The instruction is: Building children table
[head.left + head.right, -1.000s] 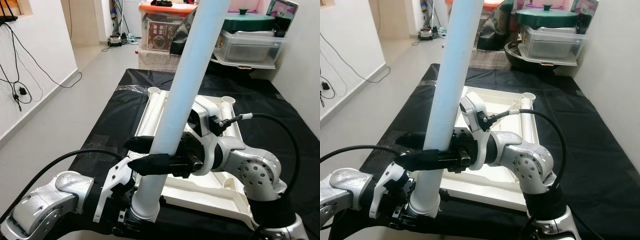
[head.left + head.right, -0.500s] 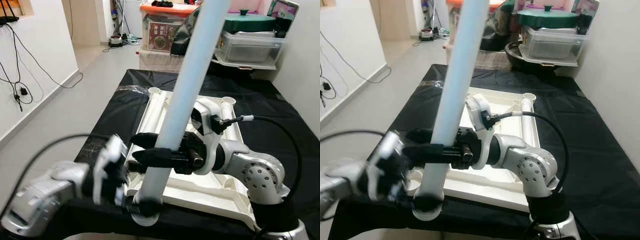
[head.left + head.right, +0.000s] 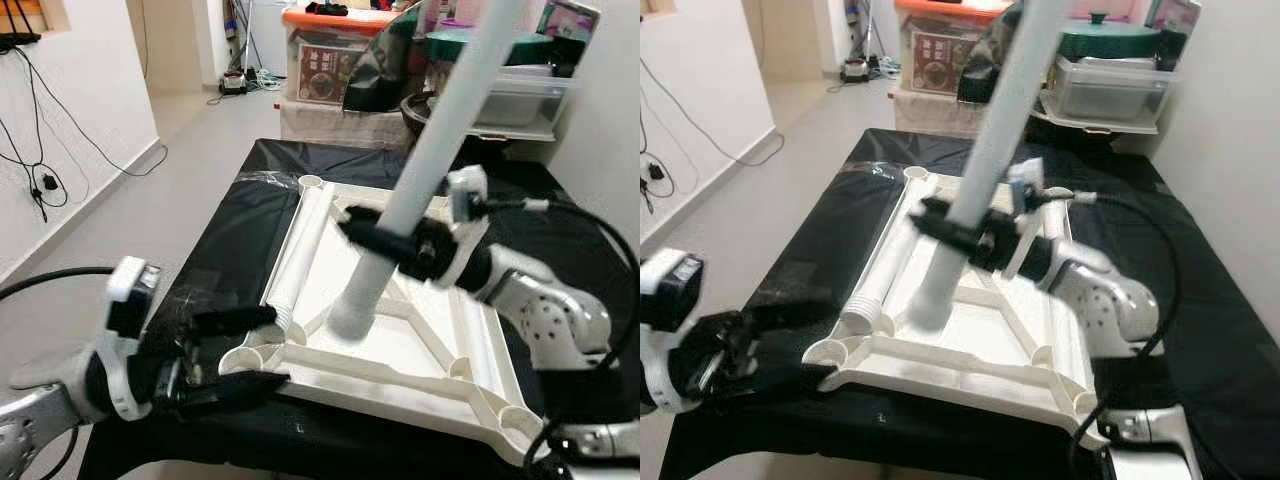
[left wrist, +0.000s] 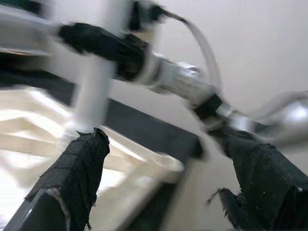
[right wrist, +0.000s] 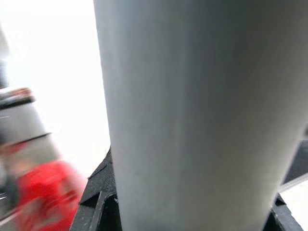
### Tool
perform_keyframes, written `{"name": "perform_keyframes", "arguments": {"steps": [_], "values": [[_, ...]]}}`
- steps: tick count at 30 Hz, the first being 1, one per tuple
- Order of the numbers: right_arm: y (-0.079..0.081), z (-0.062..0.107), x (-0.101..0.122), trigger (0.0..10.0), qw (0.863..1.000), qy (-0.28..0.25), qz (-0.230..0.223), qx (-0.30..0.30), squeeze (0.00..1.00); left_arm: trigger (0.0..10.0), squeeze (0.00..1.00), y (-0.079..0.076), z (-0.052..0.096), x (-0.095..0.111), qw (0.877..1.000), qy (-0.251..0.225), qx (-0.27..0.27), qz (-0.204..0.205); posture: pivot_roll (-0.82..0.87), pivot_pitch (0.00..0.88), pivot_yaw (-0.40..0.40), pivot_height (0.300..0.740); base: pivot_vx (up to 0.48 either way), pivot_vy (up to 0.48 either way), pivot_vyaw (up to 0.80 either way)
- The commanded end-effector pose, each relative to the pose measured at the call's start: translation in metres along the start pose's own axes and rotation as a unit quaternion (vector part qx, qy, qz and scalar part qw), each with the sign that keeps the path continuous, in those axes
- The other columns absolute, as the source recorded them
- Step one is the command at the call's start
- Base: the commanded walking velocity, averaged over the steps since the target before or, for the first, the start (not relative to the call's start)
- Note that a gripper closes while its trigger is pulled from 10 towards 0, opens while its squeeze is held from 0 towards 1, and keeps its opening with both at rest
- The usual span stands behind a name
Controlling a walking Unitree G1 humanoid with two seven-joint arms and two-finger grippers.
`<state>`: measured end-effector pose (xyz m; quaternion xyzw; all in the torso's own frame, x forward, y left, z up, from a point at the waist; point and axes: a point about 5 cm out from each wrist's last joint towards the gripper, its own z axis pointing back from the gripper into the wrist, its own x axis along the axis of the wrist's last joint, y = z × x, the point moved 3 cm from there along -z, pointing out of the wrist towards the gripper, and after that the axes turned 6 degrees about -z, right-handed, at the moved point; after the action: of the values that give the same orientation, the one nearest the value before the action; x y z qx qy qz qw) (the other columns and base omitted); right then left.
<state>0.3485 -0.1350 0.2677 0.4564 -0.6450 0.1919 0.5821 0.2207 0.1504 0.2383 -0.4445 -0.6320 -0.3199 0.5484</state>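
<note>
- Right gripper [image 3: 385, 238], black fingers clamped on pale tube-shaped table leg [image 3: 430, 160], holding it tilted above upturned white tabletop [image 3: 400, 345].
- Leg's lower, open end hanging below the gripper, just over the tabletop's ribbed underside, close to where the diagonal ribs cross; upper end running past the gripper and out of frame at the top.
- Seen from the right wrist, the same leg [image 5: 192, 115] pressed close between the dark finger pads [image 5: 98, 185].
- Left gripper [image 3: 235, 350], fingers spread apart and gripping nothing, hovering at the tabletop's near corner, lower finger level with the white rim, upper finger beside the ridged end of a second white leg [image 3: 305, 245].
- Second leg lying flat along the tabletop's edge on the left gripper's side, stretching away from it toward a round corner socket [image 3: 310, 184] at the far end.
- From the left wrist, two tattered black fingers [image 4: 79, 178] wide apart, with the right arm and its held leg [image 4: 98, 82] blurred beyond them.
- Black cloth [image 3: 220, 250] beneath both grippers, spread under the tabletop.
- Far beyond the right gripper, stacked plastic storage boxes [image 3: 325, 65], one with an orange lid, and a green-lidded pot [image 3: 1110, 38] on a clear bin.
- Black cables [image 3: 40, 150] trailing down the white wall, well out past the left gripper.
</note>
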Motion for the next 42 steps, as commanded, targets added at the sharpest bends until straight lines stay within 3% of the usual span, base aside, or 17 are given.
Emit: {"name": "perform_keyframes", "arguments": {"steps": [1, 2, 3, 4, 5, 6, 7, 8, 11, 17, 22, 26, 27, 29, 30, 32, 42], "values": [[-0.021, 0.003, 0.007, 0.0, 0.995, -0.038, 0.005, -0.087, 0.00, 10.0, 0.00, 0.030, 0.007, -0.007, 0.992, 0.015, 0.123, -0.024, 0.08, 0.000, -0.079, 0.740, 0.000, 0.000, 0.00], [-0.021, 0.003, 0.007, 0.0, 0.995, -0.038, 0.005, -0.087, 0.00, 10.0, 0.00, 0.030, 0.007, -0.007, 0.992, 0.015, 0.123, -0.024, 0.08, 0.000, -0.079, 0.740, 0.000, 0.000, 0.00], [-0.027, 0.004, 0.008, 0.0, 0.992, -0.051, 0.002, -0.111, 0.00, 10.0, 0.00, 0.044, 0.010, -0.010, 0.983, 0.023, 0.177, -0.032, 0.08, 0.000, -0.079, 0.740, 0.000, 0.000, 0.00], [-0.032, 0.004, 0.010, 0.0, 0.987, -0.073, -0.004, -0.144, 0.00, 10.0, 0.00, 0.067, 0.018, -0.022, 0.962, 0.045, 0.267, -0.026, 0.09, 0.000, -0.081, 0.740, 0.000, 0.000, 0.00], [-0.032, 0.004, 0.010, 0.0, 0.987, -0.073, -0.004, -0.144, 0.00, 10.0, 0.00, 0.067, 0.018, -0.022, 0.962, 0.045, 0.267, -0.026, 0.09, 0.000, -0.081, 0.740, 0.000, 0.000, 0.00], [-0.037, 0.004, 0.010, 0.0, 0.980, -0.092, -0.016, -0.176, 0.00, 10.0, 0.00, 0.082, 0.024, -0.032, 0.940, 0.065, 0.334, -0.034, 0.09, 0.000, -0.080, 0.740, 0.000, 0.000, 0.00], [-0.041, 0.003, 0.008, 4.0, 0.973, -0.101, -0.031, -0.207, 0.00, 10.0, 0.00, 0.088, 0.026, -0.041, 0.926, 0.078, 0.368, -0.026, 0.08, 0.000, -0.079, 0.740, 0.000, 0.000, 0.00], [-0.044, 0.002, 0.004, 9.8, 0.966, -0.105, -0.050, -0.231, 0.00, 10.0, 0.00, 0.089, 0.025, -0.048, 0.919, 0.086, 0.385, -0.019, 0.08, 0.000, -0.079, 0.740, 0.000, 0.000, 0.00], [-0.039, -0.005, -0.009, 10.0, 0.964, -0.093, -0.076, -0.237, 0.00, 10.0, 0.00, 0.078, 0.014, -0.052, 0.926, 0.079, 0.368, -0.009, 0.08, 0.000, -0.085, 0.740, 0.000, 0.000, 0.00], [-0.046, -0.004, -0.012, 10.0, 0.953, -0.084, -0.063, -0.285, 0.00, 10.0, 0.00, 0.077, 0.011, -0.052, 0.924, 0.074, 0.376, -0.008, 0.08, 0.000, -0.080, 0.740, 0.000, 0.000, 0.00], [-0.050, -0.005, -0.006, 10.0, 0.936, -0.079, -0.023, -0.342, 0.00, 10.0, 0.00, 0.085, 0.013, -0.047, 0.913, 0.058, 0.404, -0.015, 0.08, 0.000, -0.080, 0.740, 0.000, 0.000, 0.00], [-0.056, -0.012, -0.001, 10.0, 0.912, 0.016, 0.067, -0.404, 0.00, 10.0, 0.00, 0.085, 0.013, -0.050, 0.908, 0.062, 0.414, -0.017, 0.08, 0.000, -0.078, 0.740, 0.000, 0.000, 0.00], [-0.056, -0.013, 0.005, 10.0, 0.912, -0.002, 0.069, -0.404, 0.00, 10.0, 0.00, 0.084, 0.013, -0.050, 0.908, 0.062, 0.415, -0.016, 0.08, 0.000, -0.078, 0.740, 0.000, 0.000, 0.00], [-0.052, -0.020, 0.020, 10.0, 0.934, -0.074, 0.044, -0.346, 0.00, 10.0, 0.00, 0.084, 0.013, -0.052, 0.907, 0.065, 0.416, -0.016, 0.08, 0.000, -0.078, 0.740, 0.000, 0.000, 0.00], [-0.052, -0.020, 0.020, 10.0, 0.934, -0.074, 0.044, -0.346, 0.00, 10.0, 0.00, 0.084, 0.013, -0.052, 0.907, 0.065, 0.416, -0.016, 0.08, 0.000, -0.078, 0.740, 0.000, 0.000, 0.00], [-0.046, -0.012, 0.035, 10.0, 0.930, -0.150, 0.039, -0.334, 0.00, 10.0, 0.00, 0.082, 0.012, -0.053, 0.906, 0.066, 0.417, -0.014, 0.08, 0.000, -0.078, 0.740, 0.000, 0.000, 0.00], [-0.029, -0.015, 0.039, 10.0, 0.942, -0.193, -0.029, -0.273, 0.00, 10.0, 0.00, 0.078, 0.011, -0.058, 0.909, 0.069, 0.411, -0.023, 0.08, 0.000, -0.075, 0.740, 0.000, 0.000, 0.00]]}}
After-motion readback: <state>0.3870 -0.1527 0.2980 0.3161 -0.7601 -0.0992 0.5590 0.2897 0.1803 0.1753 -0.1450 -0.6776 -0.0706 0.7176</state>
